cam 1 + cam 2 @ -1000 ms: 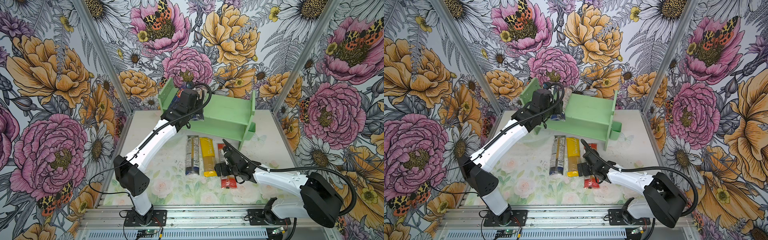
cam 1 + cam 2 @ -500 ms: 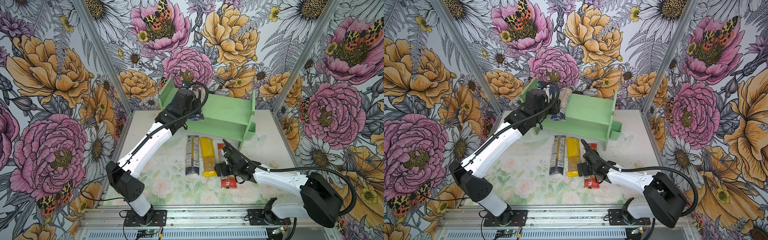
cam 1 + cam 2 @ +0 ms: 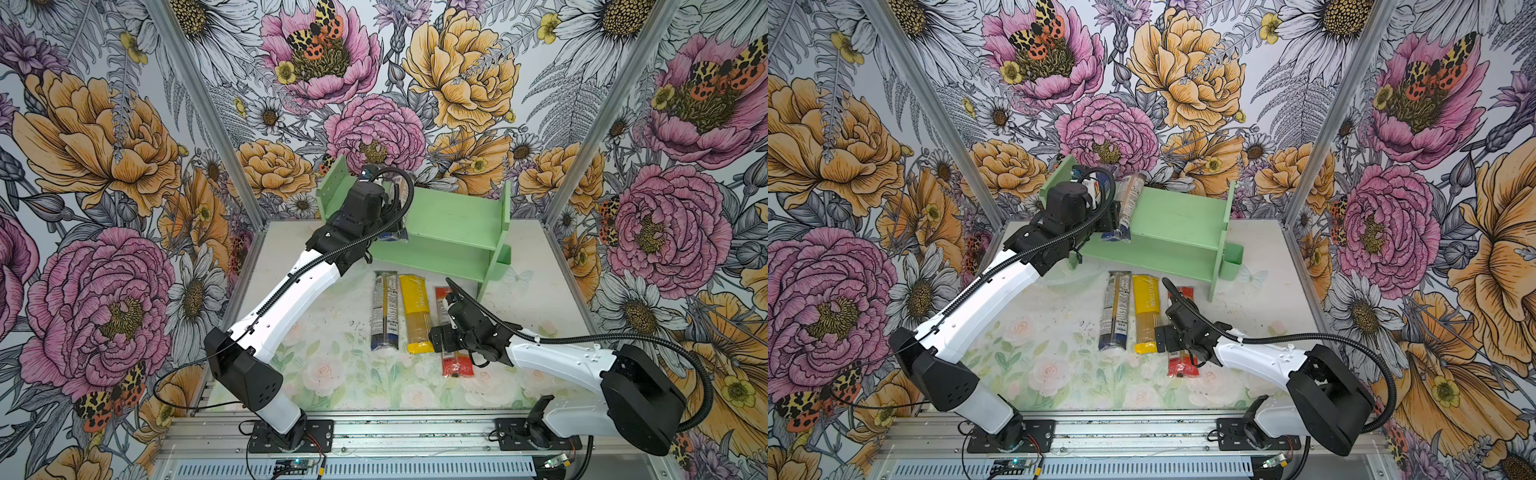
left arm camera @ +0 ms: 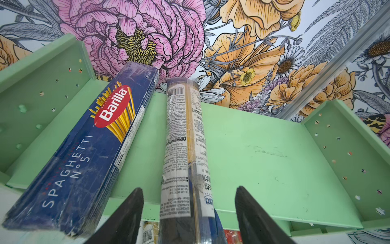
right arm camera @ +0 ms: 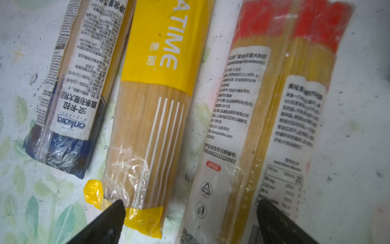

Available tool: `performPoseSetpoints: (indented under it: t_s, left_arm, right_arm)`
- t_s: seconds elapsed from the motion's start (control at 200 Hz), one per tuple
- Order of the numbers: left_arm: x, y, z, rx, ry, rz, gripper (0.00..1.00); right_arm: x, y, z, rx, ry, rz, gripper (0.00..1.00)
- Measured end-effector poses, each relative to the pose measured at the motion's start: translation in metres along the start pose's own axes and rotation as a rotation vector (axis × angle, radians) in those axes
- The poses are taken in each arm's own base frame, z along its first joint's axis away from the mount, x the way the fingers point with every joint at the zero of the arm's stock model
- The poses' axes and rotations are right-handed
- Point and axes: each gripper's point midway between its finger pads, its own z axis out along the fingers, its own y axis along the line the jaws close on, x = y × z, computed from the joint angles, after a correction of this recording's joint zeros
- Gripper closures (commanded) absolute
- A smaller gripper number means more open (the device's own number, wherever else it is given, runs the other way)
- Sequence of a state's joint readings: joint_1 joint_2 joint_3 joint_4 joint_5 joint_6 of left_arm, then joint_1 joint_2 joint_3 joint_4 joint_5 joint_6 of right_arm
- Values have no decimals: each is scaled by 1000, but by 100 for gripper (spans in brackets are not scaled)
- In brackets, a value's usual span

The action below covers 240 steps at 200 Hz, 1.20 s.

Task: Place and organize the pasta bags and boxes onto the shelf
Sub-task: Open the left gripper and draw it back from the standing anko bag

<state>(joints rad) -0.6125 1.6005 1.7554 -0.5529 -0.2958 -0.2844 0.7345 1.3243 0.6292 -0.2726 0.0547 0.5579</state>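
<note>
**Two packs on the shelf, three on the mat, both claws spread**

The mint-green painted wooden shelf [image 3: 449,220] stands at the upper centre of both top views, its flat side panels dotted with small peg holes. Two packs lie on its upper board, towards the left end. One is a dark blue cardboard Barilla spaghetti box [image 4: 88,152], long, rectangular and scuffed at its corners. Just beside it is a round clear plastic spaghetti bag with a navy end [image 4: 183,137], its film wrinkled under a printed white label. Both overhang the board's front edge. The left gripper [image 4: 188,188] straddles that bag's near end, its black tapered fingers [image 4: 130,211] spread with a gap on each side, gripping nothing.

Below the shelf, mid-frame, three long packs lie side by side on the pale flower-printed table mat [image 3: 332,365]:
- a second navy-ended clear bag [image 3: 385,309]
- a glossy yellow bag [image 3: 415,311] with a clear window showing straw-coloured strands
- a flat clear bag with red ends [image 3: 456,368]

The right gripper [image 5: 191,202] sits low over the near ends of the yellow and red-ended packs, its fingers far apart and empty.
</note>
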Motion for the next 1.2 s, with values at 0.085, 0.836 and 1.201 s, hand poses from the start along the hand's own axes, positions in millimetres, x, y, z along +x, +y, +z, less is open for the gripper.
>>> performPoseSetpoints:
  t_s: [0.085, 0.836, 1.201]
  left_arm:
    - [-1, -1, 0, 2, -4, -2, 25]
    - [11, 0, -1, 3, 8, 5, 15]
    - [5, -1, -10, 14, -12, -3, 1]
  right_arm:
    - [0, 0, 0, 0, 0, 0, 1]
    - [0, 0, 0, 0, 0, 2, 0]
    - [-1, 1, 0, -1, -1, 2, 0]
